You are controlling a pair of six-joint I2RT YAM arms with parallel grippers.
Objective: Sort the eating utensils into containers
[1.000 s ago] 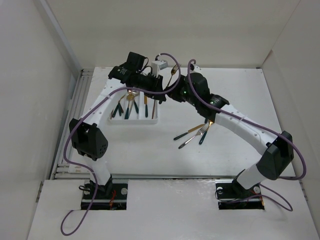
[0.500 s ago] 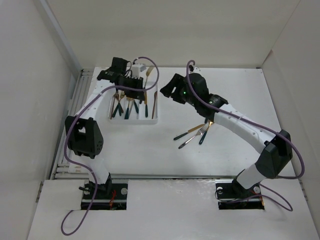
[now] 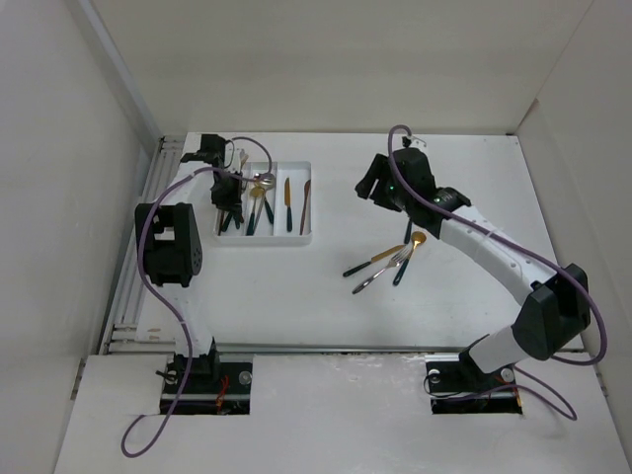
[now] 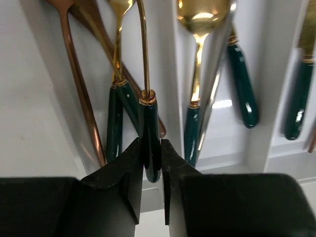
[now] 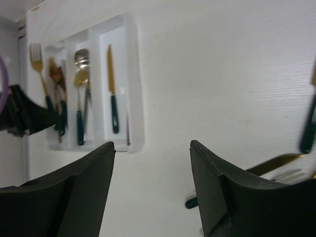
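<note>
The white tray (image 3: pixel 265 243) lies at the back left, its three containers holding several eating utensils. My left gripper (image 4: pixel 150 148) is shut on the dark green handle of a gold fork (image 4: pixel 144 54), low over the left compartment (image 3: pixel 225 193). Other forks (image 4: pixel 114 123) lie beside it and spoons (image 4: pixel 197 29) fill the middle compartment. A knife (image 3: pixel 287 202) and a copper piece (image 3: pixel 306 193) lie in the right one. My right gripper (image 5: pixel 152 148) hangs open and empty over bare table right of the tray (image 3: pixel 370 185). Several loose utensils (image 3: pixel 380 265) lie mid-table.
White walls close in the table on the left, back and right. A metal rail (image 3: pixel 148 227) runs along the left edge beside the tray. The right arm's forearm (image 3: pixel 474 242) passes just behind the loose utensils.
My right gripper opened and drew back to the right. My left gripper carried its fork leftward over the left compartment.
</note>
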